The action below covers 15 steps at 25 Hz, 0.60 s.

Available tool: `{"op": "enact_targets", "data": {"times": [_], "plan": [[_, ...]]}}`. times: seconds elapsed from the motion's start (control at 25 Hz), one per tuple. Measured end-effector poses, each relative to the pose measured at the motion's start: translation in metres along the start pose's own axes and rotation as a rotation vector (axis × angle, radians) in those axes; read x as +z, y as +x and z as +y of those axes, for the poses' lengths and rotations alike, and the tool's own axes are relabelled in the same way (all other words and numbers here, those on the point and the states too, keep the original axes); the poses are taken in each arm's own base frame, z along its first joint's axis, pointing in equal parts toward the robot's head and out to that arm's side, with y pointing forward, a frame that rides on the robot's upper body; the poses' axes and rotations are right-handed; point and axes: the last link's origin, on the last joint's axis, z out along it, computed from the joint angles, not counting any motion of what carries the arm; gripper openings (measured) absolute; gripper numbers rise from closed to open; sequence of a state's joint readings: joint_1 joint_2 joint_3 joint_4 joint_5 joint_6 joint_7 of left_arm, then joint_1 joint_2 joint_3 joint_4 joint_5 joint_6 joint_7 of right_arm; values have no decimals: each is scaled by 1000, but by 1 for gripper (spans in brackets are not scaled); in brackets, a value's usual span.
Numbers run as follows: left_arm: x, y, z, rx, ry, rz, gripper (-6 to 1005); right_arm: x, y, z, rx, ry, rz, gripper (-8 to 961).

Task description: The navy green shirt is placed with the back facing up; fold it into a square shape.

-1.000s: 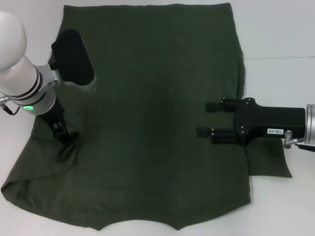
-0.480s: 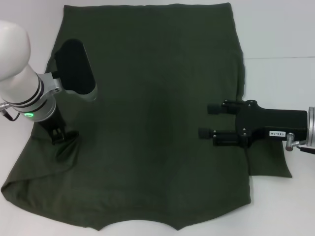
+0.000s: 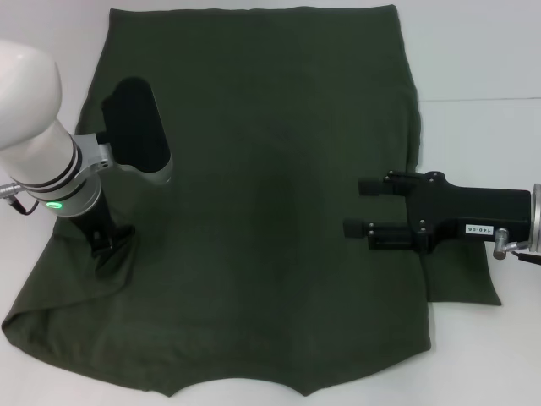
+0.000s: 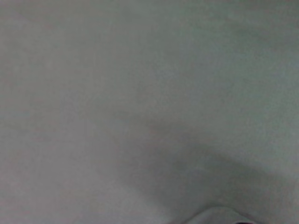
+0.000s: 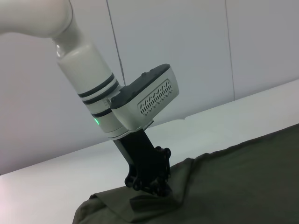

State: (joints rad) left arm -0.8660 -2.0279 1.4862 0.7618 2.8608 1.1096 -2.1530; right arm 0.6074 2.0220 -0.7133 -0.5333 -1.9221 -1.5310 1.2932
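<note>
While my left gripper presses on the shirt at about eight o'clock, its jaws mostly closed, I should pinch that sleeve edge cleanly and carry it flat across. My right gripper hovers at three o'clock, jaws wide. The shirt lies spread on the white worktop, collar nearest me, hem toward twelve.

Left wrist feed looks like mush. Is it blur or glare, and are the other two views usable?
Left wrist view: featureless grey-green haze, too close to focus, one soft shadow, no glare. Head view: sharp, evenly lit, navy green shirt and right gripper crisp. Right wrist view: clear, left gripper pressed into the cloth's bunched edge.
</note>
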Motion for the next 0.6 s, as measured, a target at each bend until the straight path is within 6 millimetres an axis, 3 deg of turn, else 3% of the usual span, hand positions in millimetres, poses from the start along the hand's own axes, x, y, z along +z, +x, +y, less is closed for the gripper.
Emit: {"op": "enact_targets", "data": {"times": [0.12, 0.24, 0.6], "plan": [[0, 0, 0, 5, -1, -2, 174, 0, 0, 0, 0, 0, 0, 825], [0, 1, 0, 5, -1, -2, 31, 0, 0, 0, -1, 1, 0, 825], [-4, 6, -3, 45, 16, -4, 8, 1, 1, -1, -3, 9, 0, 825]]}}
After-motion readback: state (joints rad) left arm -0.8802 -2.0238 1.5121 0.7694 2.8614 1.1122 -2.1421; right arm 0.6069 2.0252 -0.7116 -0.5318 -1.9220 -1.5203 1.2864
